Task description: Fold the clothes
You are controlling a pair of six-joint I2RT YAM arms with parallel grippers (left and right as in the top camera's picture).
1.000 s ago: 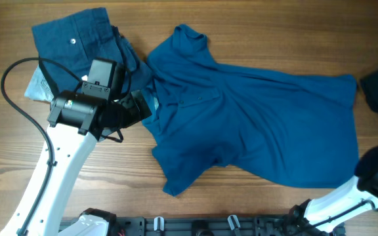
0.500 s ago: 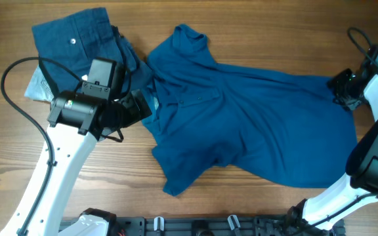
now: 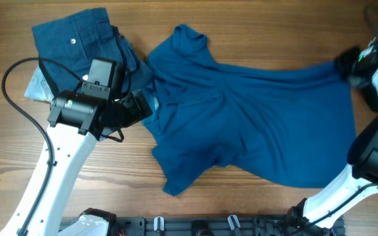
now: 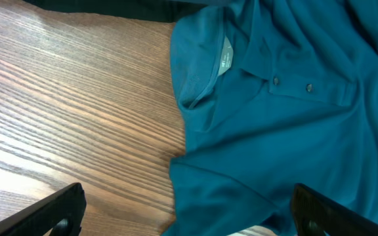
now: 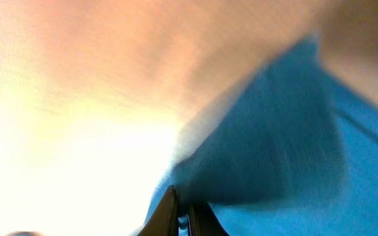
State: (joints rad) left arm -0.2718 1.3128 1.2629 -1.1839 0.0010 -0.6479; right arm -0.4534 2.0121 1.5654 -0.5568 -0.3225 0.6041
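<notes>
The clothes lie on the wooden table: a large blue collared shirt [image 3: 254,124] spread across the middle, and darker folded trousers [image 3: 77,39] with a pale button at the back left. My left gripper [image 3: 140,108] hovers open over the shirt's collar side; in the left wrist view its fingers [image 4: 61,210] stand wide apart above the collar [image 4: 205,72] and bare wood. My right gripper [image 3: 346,65] is shut on the shirt's far right corner, which is drawn out to a point. The right wrist view is blurred, with the gripper [image 5: 181,213] pinching blue fabric [image 5: 274,151].
A pale cloth [image 3: 38,85] peeks from under the trousers. A dark object [image 3: 367,99] sits at the right edge, partly behind the right arm. A black rail [image 3: 209,226] runs along the front edge.
The right arm swung in at the far right, came down and closed on the shirt's corner. The left arm has not moved.
</notes>
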